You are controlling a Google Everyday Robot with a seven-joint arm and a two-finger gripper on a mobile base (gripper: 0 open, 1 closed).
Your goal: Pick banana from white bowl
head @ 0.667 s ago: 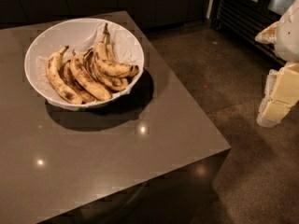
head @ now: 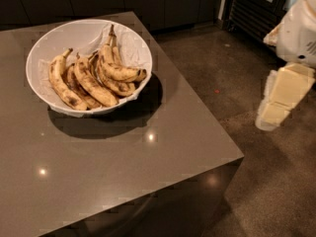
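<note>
The white bowl (head: 133, 43), wide and lined with crumpled white paper, sits on the far left part of the brown table. Several spotted bananas lie in it. The banana (head: 121, 73) is plump and curved, lies on the right side of the pile, and its long dark stem points up toward the bowl's back. A bunch of longer spotted bananas (head: 74, 85) lies to its left. My gripper (head: 279, 100), cream coloured, hangs at the right edge of the view, off the table over the floor, well to the right of the bowl and holding nothing.
The brown table (head: 123, 172) has its right edge and near corner between the bowl and the gripper. A dark speckled floor (head: 222, 63) lies to the right. Dark cabinets and a slatted appliance front (head: 252, 14) stand at the back.
The gripper has shifted a little to the left, toward the table. The bowl and bananas have not moved.
</note>
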